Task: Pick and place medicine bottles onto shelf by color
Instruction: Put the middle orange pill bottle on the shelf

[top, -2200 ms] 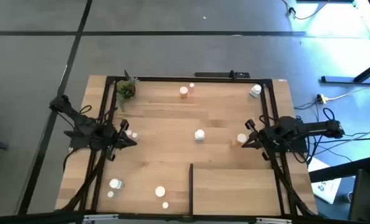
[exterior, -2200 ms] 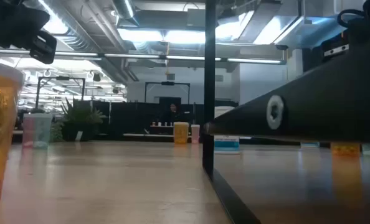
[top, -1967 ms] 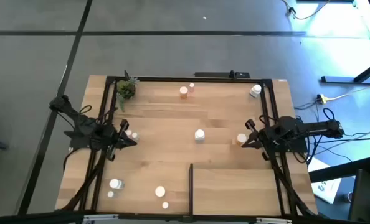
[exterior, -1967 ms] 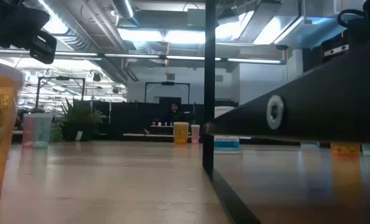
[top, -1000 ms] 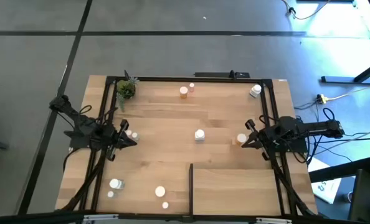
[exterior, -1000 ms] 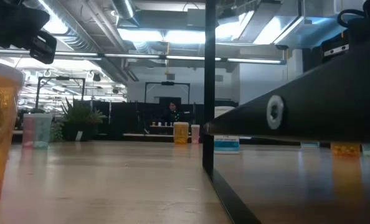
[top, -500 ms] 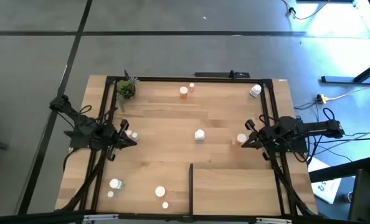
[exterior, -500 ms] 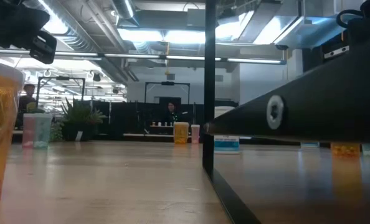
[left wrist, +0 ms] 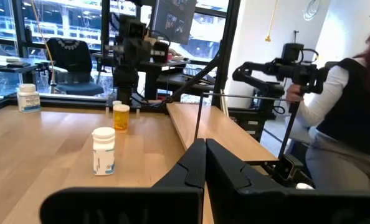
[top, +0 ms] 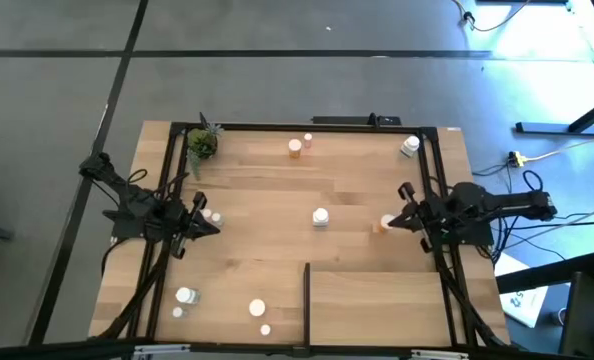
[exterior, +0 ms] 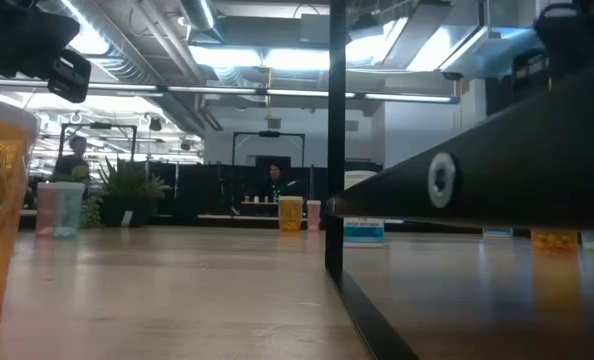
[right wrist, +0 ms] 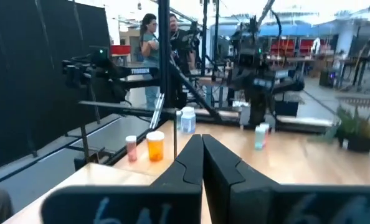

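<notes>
Medicine bottles stand scattered on the wooden table: an orange one (top: 295,148) and a white one (top: 409,146) at the far edge, a white one (top: 320,216) in the middle, and several (top: 256,309) near the front left. The shelf (top: 377,305), with its black strip (top: 306,295), lies at the front right. My left gripper (top: 216,229) is shut at the left edge, beside a small bottle (top: 210,214). My right gripper (top: 397,220) is shut at the right edge, over an orange white-capped bottle (top: 385,223). Both wrist views show closed fingers (left wrist: 203,152) (right wrist: 200,143) holding nothing.
A small potted plant (top: 202,143) stands at the far left corner. A black frame (top: 307,127) runs around the tabletop. In the low view the strip's upright black post (exterior: 334,140) rises mid-picture. People (right wrist: 151,43) and other equipment show beyond the table.
My right gripper has risen a little and tipped its fingers slightly upward, staying shut. The bottles have kept their places.
</notes>
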